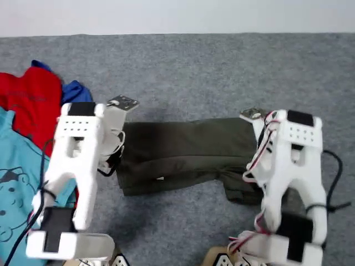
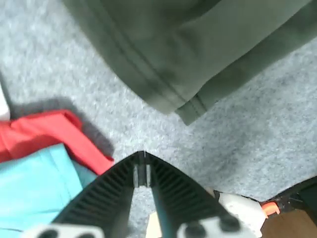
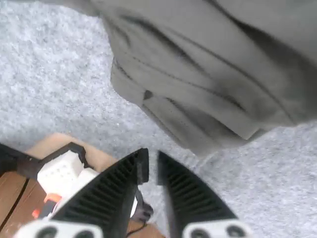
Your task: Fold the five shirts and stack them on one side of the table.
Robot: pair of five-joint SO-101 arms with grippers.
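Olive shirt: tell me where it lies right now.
In the high view the olive shirt lies mid-table on the grey carpet, between the left arm and right arm, right of the red shirt.

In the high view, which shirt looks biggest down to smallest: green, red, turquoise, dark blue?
1. Dark olive-green cloth shirt.
2. Turquoise printed shirt and red cloth shirt: about alike, both cut off.
3. Dark blue cloth shirt, mostly hidden.

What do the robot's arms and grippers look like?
Both are chunky white plastic with black blocks. The left arm trails a dark cable; the right arm carries red and white wires. The left gripper and right gripper have black, ribbed fingers tapering to points.
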